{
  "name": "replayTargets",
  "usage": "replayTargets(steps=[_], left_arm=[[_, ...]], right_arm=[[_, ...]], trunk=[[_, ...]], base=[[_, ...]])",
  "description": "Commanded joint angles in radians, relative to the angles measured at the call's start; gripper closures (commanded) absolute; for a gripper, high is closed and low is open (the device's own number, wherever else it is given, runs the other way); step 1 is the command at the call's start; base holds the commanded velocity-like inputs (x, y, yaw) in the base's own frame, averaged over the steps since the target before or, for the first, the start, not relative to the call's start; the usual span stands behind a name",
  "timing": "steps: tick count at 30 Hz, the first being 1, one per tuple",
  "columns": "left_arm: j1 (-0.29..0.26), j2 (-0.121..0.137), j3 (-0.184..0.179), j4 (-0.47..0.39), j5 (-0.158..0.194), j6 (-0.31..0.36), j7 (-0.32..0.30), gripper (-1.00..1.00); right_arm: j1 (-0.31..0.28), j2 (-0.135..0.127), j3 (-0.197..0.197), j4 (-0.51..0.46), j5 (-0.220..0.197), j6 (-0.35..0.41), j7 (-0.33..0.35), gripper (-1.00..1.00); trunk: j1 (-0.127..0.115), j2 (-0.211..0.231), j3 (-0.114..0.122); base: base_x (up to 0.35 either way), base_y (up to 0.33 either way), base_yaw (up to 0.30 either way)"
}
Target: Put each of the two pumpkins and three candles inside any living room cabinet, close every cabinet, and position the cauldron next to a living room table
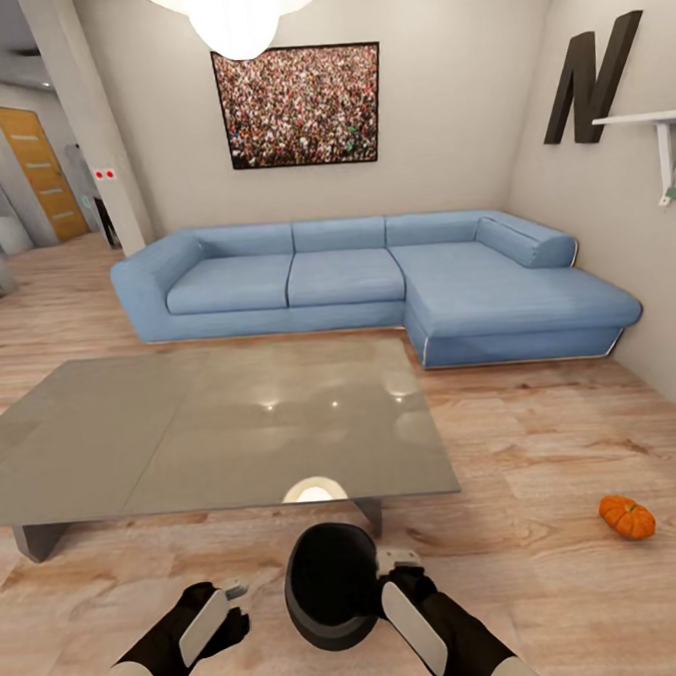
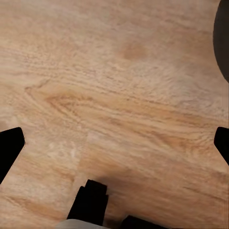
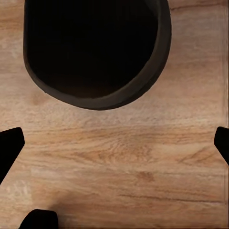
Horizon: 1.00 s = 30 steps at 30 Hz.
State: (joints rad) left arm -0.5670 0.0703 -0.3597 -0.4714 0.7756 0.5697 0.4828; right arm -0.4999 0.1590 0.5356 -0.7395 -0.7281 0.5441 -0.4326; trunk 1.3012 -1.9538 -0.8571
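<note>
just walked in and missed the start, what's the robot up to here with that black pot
The robot stands in front of the low grey table, arms stretched toward the floor. The black cauldron sits on the wood floor between its two claws, close to the table's near edge. Both the left claw and the right claw are open and hold nothing. One orange pumpkin lies on the floor off to the right, untouched. A blue sofa stands beyond the table.

The head camera looked forward and down across the table (image 1: 213, 426) toward the sofa (image 1: 374, 276). Both wrist cameras faced the floor (image 2: 114, 95) closely, sharing the cauldron (image 3: 95, 47).
</note>
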Motion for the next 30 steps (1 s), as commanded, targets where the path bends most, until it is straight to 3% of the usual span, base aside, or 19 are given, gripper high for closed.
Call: replayTargets(steps=[1, 5, 9, 17, 30], left_arm=[[-0.001, 0.001, -0.009, 0.013, 0.011, -0.022, 0.009, -1.0], [-0.001, -0.004, -0.01, 0.078, 0.015, -0.1, 0.006, -1.0], [-0.001, -0.007, -0.011, 0.11, 0.017, -0.168, 0.005, -1.0], [-0.001, -0.013, -0.013, 0.15, 0.018, -0.198, 0.004, -1.0], [-0.001, -0.02, -0.014, 0.162, 0.019, -0.25, 0.003, -1.0]], right_arm=[[-0.001, 0.0, 0.004, 0.015, -0.01, -0.01, -0.009, -1.0], [0.0, -0.001, 0.005, 0.069, -0.008, -0.085, -0.008, -1.0], [0.0, -0.001, 0.007, 0.112, -0.001, -0.112, -0.007, -1.0], [0.001, -0.001, 0.01, 0.198, 0.003, -0.207, -0.006, -1.0], [0.001, -0.001, 0.01, 0.216, 0.003, -0.234, -0.007, -1.0]], trunk=[[-0.004, 0.007, 0.002], [-0.019, 0.035, 0.015], [-0.035, 0.063, 0.027], [-0.065, 0.119, 0.052], [-0.115, 0.21, 0.093]], base=[[0.0, 0.0, 0.0], [0.0, 0.0, 0.0], [0.0, 0.0, 0.0], [0.0, 0.0, 0.0], [0.0, 0.0, 0.0]])
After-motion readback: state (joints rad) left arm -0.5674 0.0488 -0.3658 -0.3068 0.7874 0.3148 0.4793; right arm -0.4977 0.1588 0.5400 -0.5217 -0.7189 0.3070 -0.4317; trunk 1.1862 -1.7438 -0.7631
